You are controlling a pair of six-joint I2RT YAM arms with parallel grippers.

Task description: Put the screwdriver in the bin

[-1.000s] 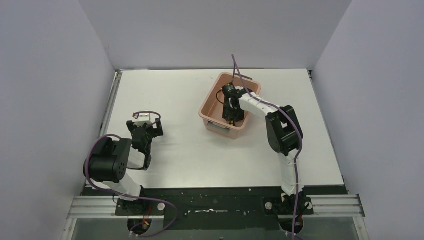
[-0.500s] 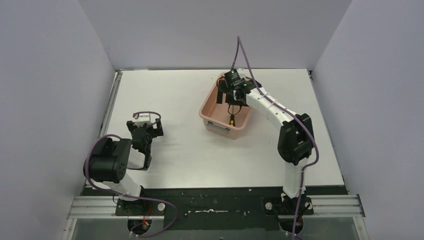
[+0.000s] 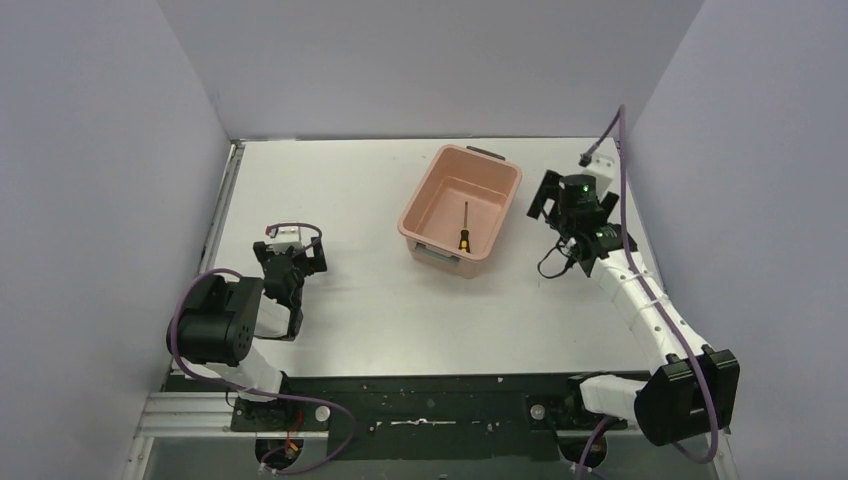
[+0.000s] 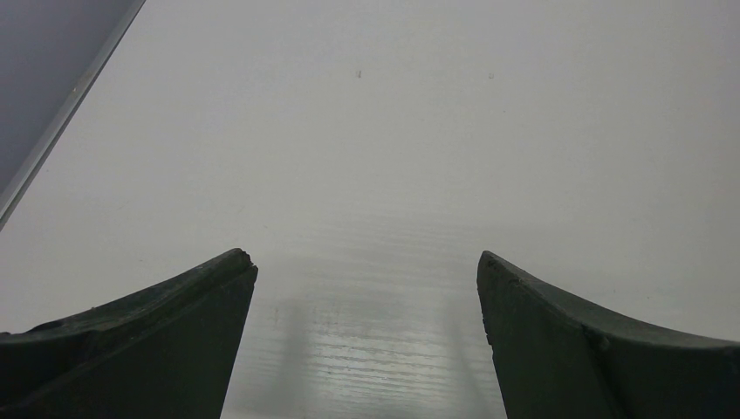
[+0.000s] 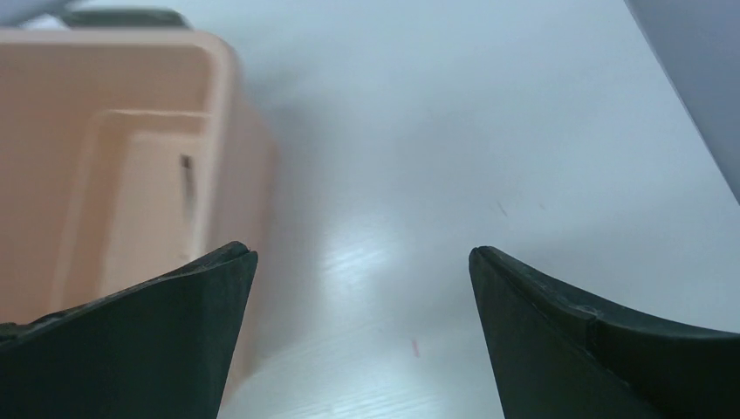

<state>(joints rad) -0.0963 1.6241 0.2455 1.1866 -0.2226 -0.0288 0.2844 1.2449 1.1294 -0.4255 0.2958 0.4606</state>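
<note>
The screwdriver (image 3: 464, 227) lies loose on the floor of the salmon-pink bin (image 3: 413, 218), its yellow-and-black handle toward the near end. In the right wrist view a bit of its dark shaft (image 5: 187, 173) shows inside the bin (image 5: 131, 44) at the left. My right gripper (image 3: 572, 198) hangs open over bare table to the right of the bin, nothing between its fingers (image 5: 362, 255). My left gripper (image 3: 292, 255) rests open and empty low over the table at the left (image 4: 366, 262).
The white table (image 3: 400, 310) is boxed in by grey walls on the left, back and right. A dark handle clip (image 3: 486, 151) sits on the bin's far end. The right arm's purple cable (image 3: 615, 135) loops up near the right wall.
My right gripper opened and let go of the screwdriver inside the bin, then rose out and swung right, clear of the bin. The left arm has not moved.
</note>
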